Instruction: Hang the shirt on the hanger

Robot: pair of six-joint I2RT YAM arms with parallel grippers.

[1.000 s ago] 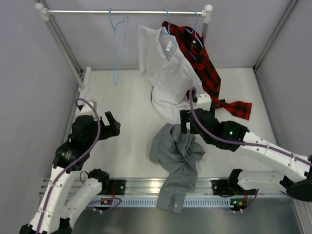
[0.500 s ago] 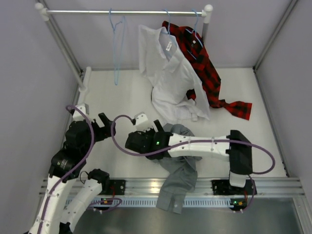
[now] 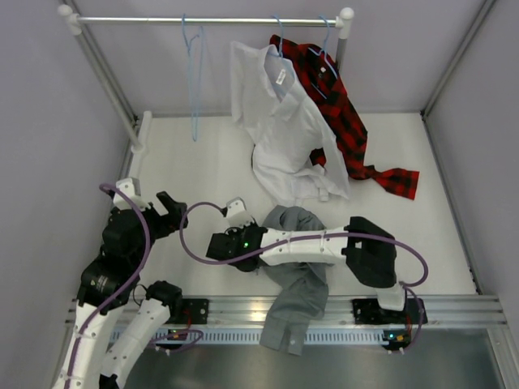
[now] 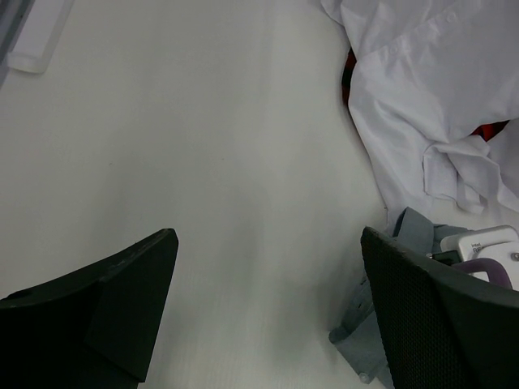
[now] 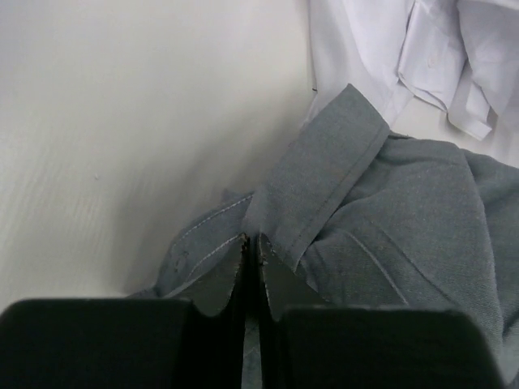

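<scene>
Grey shirt lies crumpled on the white table, lower centre of the top view, w/ its bottom end draped over the near metal edge. R gripper sits at the shirt's left side, arm stretched across frame from lower right. In the R wrist view the jaws are all but together, only a thin slit between them, pinching a fold of the grey fabric at a stitched edge, just beside a flat band of the same cloth. L gripper is at mid-left of the top view, jaws spread wide w/ nothing between them, only bare table below. In the L wrist view a bit of grey cloth shows at lower right, apart from the fingers. Blue hanger hangs bare on the rail at upper left-centre, well apart from the grey shirt. Same rail carries 2 more hangers to the right: one holds the white shirt, its lower part pooled on the table just above the grey shirt, the other holds the red/black plaid shirt, a sleeve trailing onto the table at right.
</scene>
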